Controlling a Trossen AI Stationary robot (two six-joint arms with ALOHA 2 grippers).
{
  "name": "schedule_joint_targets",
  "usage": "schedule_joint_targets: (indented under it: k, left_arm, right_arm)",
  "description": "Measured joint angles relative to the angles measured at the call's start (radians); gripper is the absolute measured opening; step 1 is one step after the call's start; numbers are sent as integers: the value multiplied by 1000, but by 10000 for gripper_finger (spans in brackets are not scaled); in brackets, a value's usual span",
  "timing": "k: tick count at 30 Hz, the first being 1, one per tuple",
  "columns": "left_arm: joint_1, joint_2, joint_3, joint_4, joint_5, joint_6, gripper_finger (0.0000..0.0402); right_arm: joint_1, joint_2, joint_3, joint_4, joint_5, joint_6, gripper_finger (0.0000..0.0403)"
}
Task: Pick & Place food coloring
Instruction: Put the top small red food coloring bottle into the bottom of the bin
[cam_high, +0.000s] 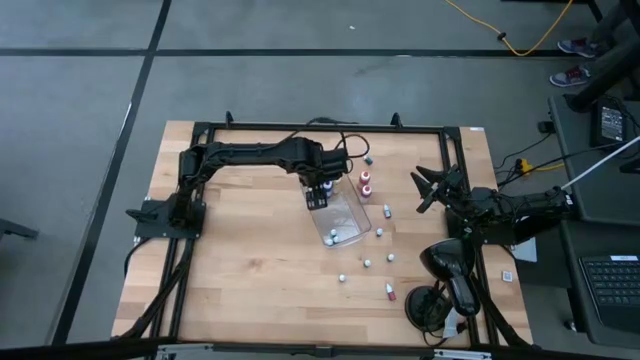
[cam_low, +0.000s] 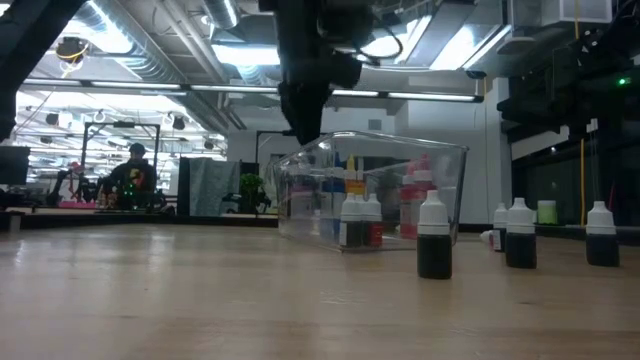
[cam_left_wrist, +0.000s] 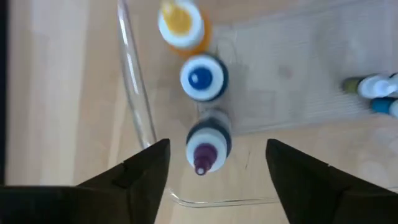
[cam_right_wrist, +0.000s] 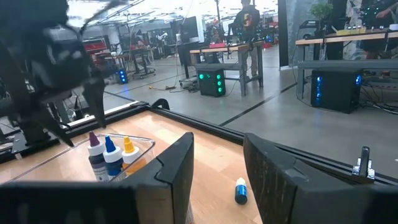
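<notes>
Grey floor (cam_high: 300, 80), lit ceiling (cam_low: 230, 55), distant workbenches (cam_right_wrist: 236, 53).

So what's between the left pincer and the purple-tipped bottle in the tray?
Nothing. In the left wrist view the left pincer is open straight above the purple-tipped bottle standing in the clear tray, with only air between.

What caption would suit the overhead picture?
Left gripper hovers open over the clear tray of food coloring bottles; right gripper waits aside.
</notes>
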Motion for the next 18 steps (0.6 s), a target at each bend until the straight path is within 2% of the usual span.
schedule_joint_targets:
  k: [6,10,14,18]
  left_arm:
    - [17,0,131,-61,0,32,300]
    - [17,0,229,-70,9,137,319]
    - [19,-1,295,-64,28,272,323]
    - [28,-2,318,-50,26,344,321]
  right_arm:
    - [0,0,0,0,0,0,142]
    - [0,0,0,0,0,0,142]
    - [0,0,0,0,0,0,142]
    - [0,0,0,0,0,0,142]
